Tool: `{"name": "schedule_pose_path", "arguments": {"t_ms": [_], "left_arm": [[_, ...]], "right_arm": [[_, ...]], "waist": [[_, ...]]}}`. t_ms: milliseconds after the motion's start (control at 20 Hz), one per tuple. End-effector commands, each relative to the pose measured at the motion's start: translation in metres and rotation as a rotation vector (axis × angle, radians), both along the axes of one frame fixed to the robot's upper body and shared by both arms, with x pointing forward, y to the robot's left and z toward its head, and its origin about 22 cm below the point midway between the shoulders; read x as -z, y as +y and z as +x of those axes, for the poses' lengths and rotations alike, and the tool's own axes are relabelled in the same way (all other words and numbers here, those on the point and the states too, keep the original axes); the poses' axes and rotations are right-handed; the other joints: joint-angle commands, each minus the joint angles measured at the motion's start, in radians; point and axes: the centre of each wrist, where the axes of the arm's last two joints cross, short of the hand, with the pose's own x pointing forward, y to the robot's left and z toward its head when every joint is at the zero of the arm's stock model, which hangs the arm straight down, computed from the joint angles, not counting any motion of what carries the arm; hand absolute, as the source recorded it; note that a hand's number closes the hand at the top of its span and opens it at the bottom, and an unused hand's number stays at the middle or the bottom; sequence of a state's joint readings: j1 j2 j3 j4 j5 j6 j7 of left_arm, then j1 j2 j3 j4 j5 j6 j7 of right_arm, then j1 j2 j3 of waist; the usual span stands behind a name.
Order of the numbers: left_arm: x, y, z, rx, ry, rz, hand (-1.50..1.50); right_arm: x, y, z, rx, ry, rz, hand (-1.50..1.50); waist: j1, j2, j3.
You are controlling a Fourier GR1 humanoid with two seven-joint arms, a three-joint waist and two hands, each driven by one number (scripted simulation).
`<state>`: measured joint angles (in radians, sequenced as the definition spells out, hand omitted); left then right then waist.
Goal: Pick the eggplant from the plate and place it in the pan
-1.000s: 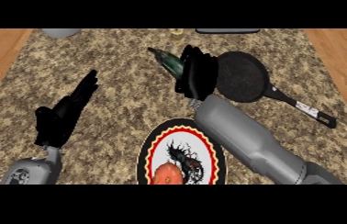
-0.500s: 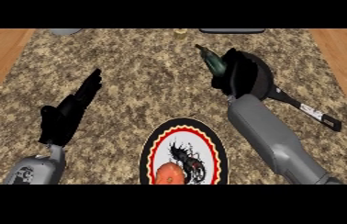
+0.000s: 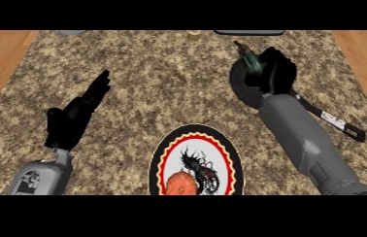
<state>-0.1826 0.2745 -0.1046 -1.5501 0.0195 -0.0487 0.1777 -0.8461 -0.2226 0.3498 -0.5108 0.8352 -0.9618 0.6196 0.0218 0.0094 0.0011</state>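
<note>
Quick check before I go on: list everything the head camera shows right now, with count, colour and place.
eggplant: one, dark green-purple, held by the right hand above the pan.
pan: one, black, right side of the counter, mostly hidden by the hand and forearm; its handle runs toward the lower right.
plate: one, white with a red and black rim and a dark motif, near edge, centre.
orange-red item: one, on the plate's near part; cannot tell what it is.
counter: one, speckled brown.
left hand: black, fingers straight, resting at the left.
right hand: black, curled round the eggplant.
</note>
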Motion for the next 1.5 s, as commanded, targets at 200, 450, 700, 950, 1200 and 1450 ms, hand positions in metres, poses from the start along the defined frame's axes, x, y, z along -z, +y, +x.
{"name": "schedule_pose_path", "arguments": {"t_ms": [200,450,700,950,1200,1450], "left_arm": [[0.0,-0.002,-0.007,0.024,-0.008,0.003,0.0],[-0.005,-0.016,-0.004,0.036,-0.012,0.004,0.0],[-0.007,-0.016,0.005,0.042,-0.021,-0.001,0.0],[0.006,-0.013,-0.004,0.027,-0.012,-0.009,0.0],[0.003,-0.013,-0.001,0.031,-0.023,-0.018,0.0],[-0.005,-0.006,0.001,0.002,-0.008,0.002,0.0]], "right_arm": [[0.009,-0.052,0.005,0.201,0.185,0.17,1.5],[0.016,-0.062,0.002,0.102,0.279,0.244,-1.5],[0.003,-0.089,0.004,0.061,0.117,0.332,-1.5],[-0.004,-0.088,0.003,0.029,-0.128,0.445,-1.5],[-0.001,-0.116,-0.008,-0.034,-0.256,0.651,-1.5],[0.035,-0.145,-0.038,-0.152,-0.26,0.719,-1.5]], "waist": [[0.021,0.009,0.001],[0.035,0.015,0.003],[0.033,0.02,0.005],[0.031,0.018,0.006],[0.014,0.016,0.006],[-0.001,0.001,0.002]]}}
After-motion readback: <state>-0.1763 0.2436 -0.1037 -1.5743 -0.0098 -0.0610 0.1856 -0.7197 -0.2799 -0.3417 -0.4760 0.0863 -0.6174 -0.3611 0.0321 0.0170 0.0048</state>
